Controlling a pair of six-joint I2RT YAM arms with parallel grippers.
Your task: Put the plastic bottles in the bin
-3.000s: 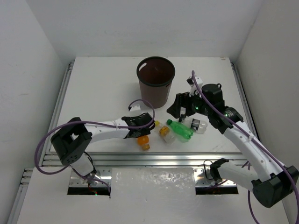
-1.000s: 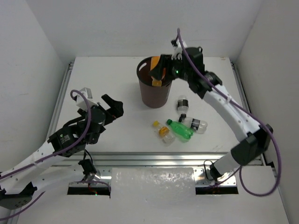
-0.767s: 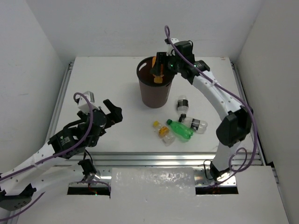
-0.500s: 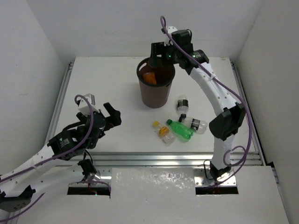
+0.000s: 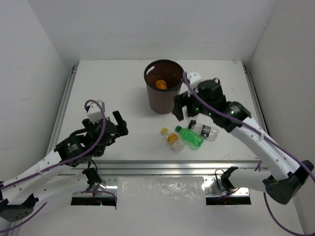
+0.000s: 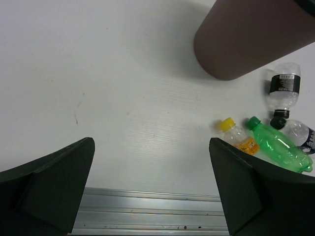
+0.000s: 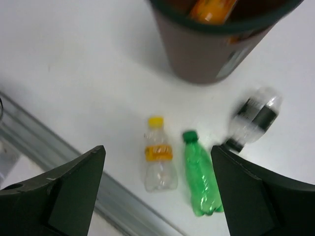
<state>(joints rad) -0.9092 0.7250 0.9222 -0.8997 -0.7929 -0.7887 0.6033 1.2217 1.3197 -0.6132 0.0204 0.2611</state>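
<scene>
Orange bottle (image 5: 161, 84) is lying inside the bin (image 5: 160, 103) by the far edge of the surface (image 5: 108, 83); green bottle (image 5: 192, 137), yellow-capped bottle (image 5: 172, 139) and two black-labelled bottles (image 6: 282, 84) are lying toward the near edge. Left gripper (image 5: 118, 130) and right gripper (image 5: 181, 112) are hanging with jaws spread wide.

- Orange bottle (image 5: 161, 84), held over the bin (image 5: 158, 102) a second ago, now lies inside it.
- Right gripper (image 5: 182, 112) has let go, jaws wide; it moved from the rim to the bin's 4 o'clock, above the clear bottles (image 5: 207, 132).
- Left gripper (image 5: 119, 124) quit the bottle cluster and pulled back toward 8 o'clock on the table (image 5: 108, 88).
- The orange bottle formerly under it is gone.
</scene>
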